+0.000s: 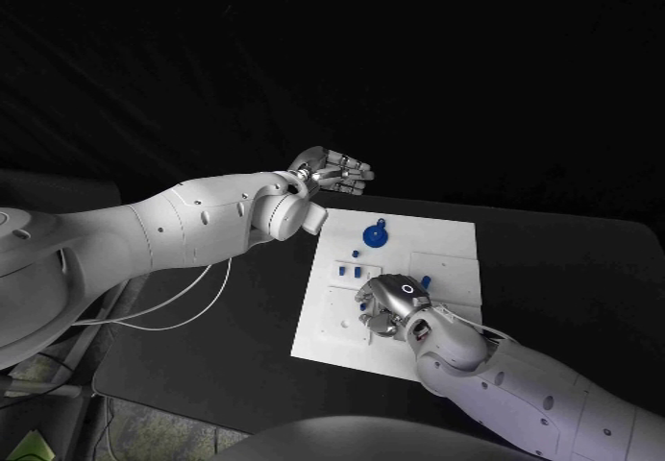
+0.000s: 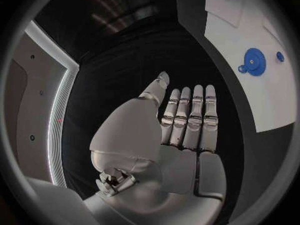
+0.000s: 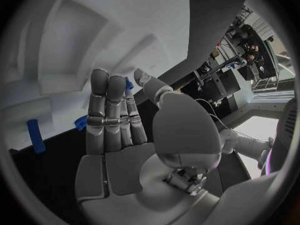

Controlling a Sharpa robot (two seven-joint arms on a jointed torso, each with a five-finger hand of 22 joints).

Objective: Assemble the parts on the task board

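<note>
Silver fingers of the left hand [image 1: 332,174] are held straight and side by side, grasping nothing, beyond the far edge of the white rectangular task board [image 1: 451,240]. The right hand [image 1: 388,305] is poised low over the board's near half, fingers extended, nothing held. One blue gear-shaped part [image 1: 376,233] and several small blue pieces [image 1: 355,272] are seen on the board.

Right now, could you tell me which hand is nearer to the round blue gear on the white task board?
Left. The left hand hovers off the board's far edge, just beyond the round blue gear; the right hand is over the task board nearer its front.
</note>
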